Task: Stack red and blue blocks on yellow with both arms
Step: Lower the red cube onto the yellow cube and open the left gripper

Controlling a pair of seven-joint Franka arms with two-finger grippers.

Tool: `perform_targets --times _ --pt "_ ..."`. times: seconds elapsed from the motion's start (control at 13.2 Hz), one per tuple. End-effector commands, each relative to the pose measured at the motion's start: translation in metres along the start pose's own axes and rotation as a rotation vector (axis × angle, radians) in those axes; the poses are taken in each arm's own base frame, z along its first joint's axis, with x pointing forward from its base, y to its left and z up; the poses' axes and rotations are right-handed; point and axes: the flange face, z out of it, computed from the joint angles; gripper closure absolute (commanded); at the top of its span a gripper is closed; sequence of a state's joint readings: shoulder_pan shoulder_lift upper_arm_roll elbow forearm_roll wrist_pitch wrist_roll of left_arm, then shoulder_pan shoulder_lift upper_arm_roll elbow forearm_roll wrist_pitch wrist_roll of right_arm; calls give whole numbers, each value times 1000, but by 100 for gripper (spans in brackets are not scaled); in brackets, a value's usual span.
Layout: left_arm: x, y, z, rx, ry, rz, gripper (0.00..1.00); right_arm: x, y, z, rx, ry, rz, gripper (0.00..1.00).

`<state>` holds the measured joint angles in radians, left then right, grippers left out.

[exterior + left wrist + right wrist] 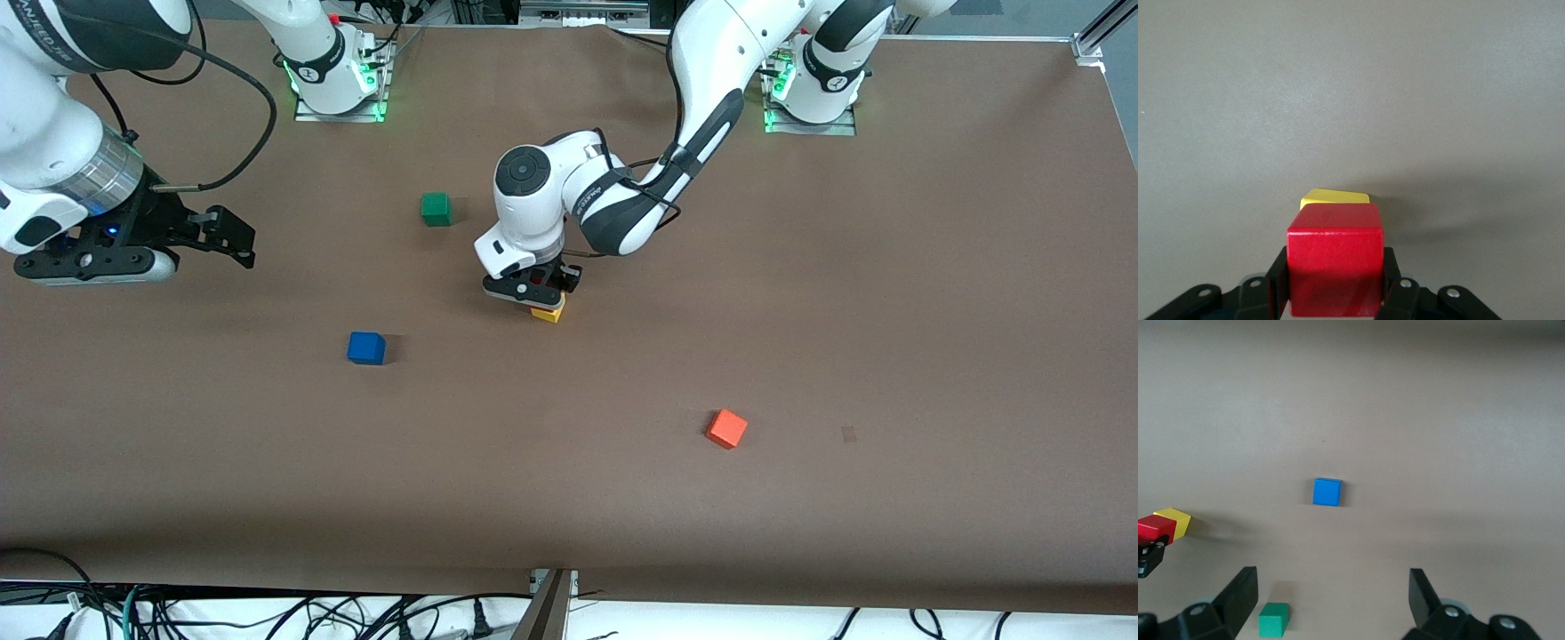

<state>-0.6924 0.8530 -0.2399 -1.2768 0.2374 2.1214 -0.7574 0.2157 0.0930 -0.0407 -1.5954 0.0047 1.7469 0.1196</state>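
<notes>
Brown table (889,311): left gripper (533,289) holds red block (1335,257) over yellow (548,312).

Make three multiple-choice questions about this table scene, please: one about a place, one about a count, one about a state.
1. Where is the red block?
A. In the left gripper, over the yellow block
B. Beside the green block
C. On the blue block

2. How many blocks lie free on the table, touching no other block and no gripper?
A. One
B. Three
C. Five

3. How do the jaws of the right gripper stand?
A. Shut on the blue block
B. Shut on nothing
C. Open, holding nothing

Answers: 1 A, the left wrist view shows red between the jaws with yellow under it. 2 B, green, blue and the orange block lie alone. 3 C, the right wrist view shows a wide gap with bare table in it.
</notes>
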Motion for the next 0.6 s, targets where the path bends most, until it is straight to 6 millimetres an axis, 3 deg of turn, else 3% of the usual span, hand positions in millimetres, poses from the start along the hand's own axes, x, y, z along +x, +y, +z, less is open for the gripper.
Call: perform_targets --times 0.0,0.08,0.38,0.53 --pt "8 -1 0 28 24 20 1 8 -20 9 -6 13 -24 0" --pt "11 -5 -3 30 27 51 0 8 -31 11 -11 14 -35 0" --pt "19 -12 -16 30 28 56 0 17 -23 36 -13 -24 -11 0" --pt "29 -28 -29 38 23 31 0 19 -28 44 -12 -42 0 0"
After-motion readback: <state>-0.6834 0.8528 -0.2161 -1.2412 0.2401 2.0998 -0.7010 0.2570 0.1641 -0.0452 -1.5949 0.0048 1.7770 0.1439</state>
